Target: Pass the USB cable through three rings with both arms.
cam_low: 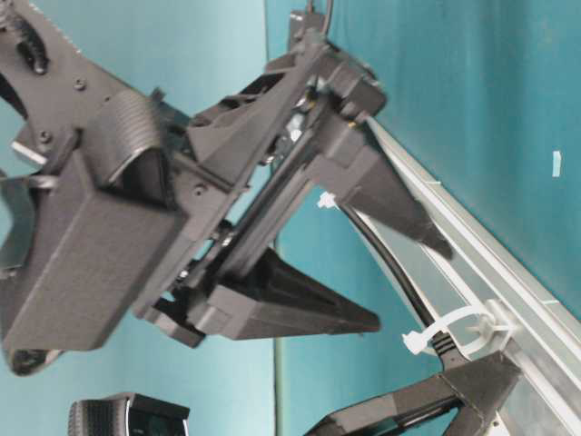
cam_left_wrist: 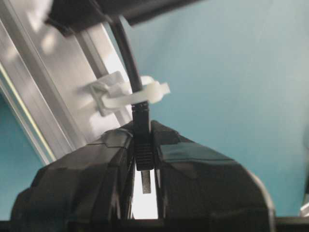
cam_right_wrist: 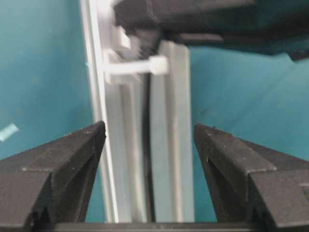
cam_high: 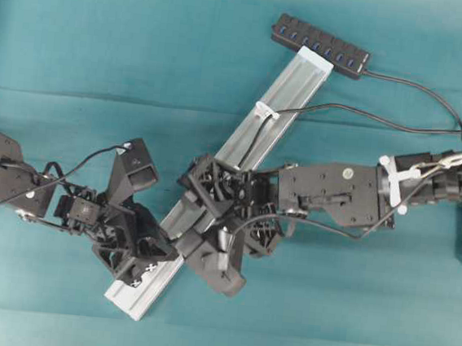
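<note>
left gripper (cam_left_wrist: 144, 159) clamped on USB cable (cam_left_wrist: 141, 125) plug | right gripper (cam_right_wrist: 149, 145) spread apart | no legible writing

Even, bright light fell across the teal table cover (cam_high: 103, 54) in the overhead view, and shadows under the arms stayed soft and short. The aluminium rail (cam_high: 293, 85) glared near-white at its upper end. At table level the near gripper housing was smeared and soft. In the left wrist view the rail blew out at the top left corner, and the white ring (cam_left_wrist: 140, 94) was blurred. The right wrist view was hazy throughout, its top edge darkest.
</note>
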